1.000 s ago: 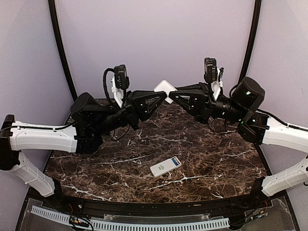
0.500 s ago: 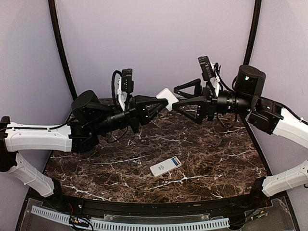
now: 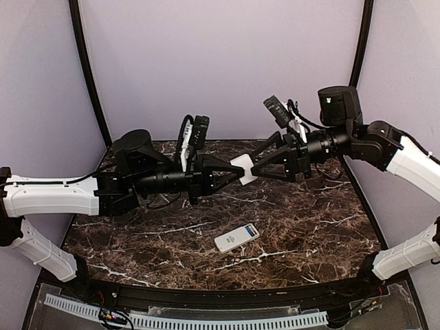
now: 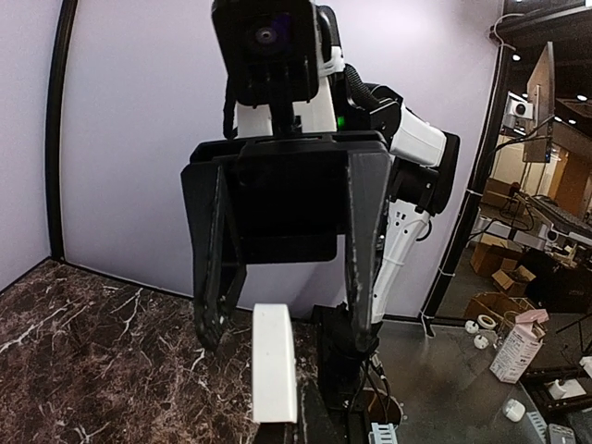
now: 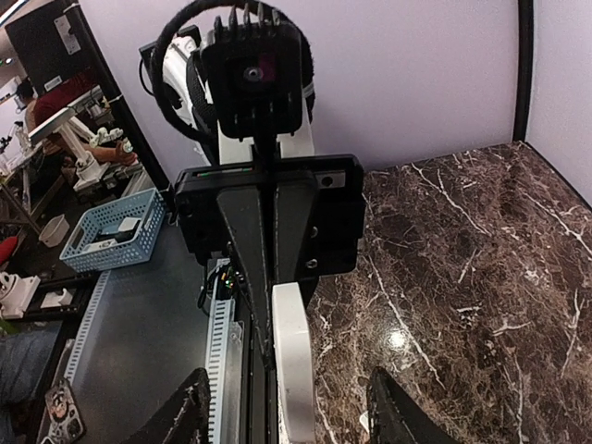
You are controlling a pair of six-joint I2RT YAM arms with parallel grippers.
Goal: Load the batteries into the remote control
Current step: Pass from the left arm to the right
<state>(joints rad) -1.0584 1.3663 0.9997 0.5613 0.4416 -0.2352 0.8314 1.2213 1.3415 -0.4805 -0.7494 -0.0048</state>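
Currently L gripper [image 3: 236, 172] is clamping a white cover plate [image 3: 246, 165] mid-air; R gripper [image 3: 254, 167] is hovering w/ jaws spread around it, no grip. Remote control [image 3: 236, 238] is lying on table [image 3: 309, 220] below. Batteries not visible; loading apparently pending.

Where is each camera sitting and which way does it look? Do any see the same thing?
Top camera: high behind the arms, looking down at the table; shows both arms, the left claw, the right claw, and the remote control lying there.
Left wrist camera: on the left arm, facing the open right claw; its own claw barely shows.
Right wrist camera: on the right arm, facing the shut left claw; its own spread fingers show at the bottom.
Shared: all three show the white flat piece pinched in the left claw.
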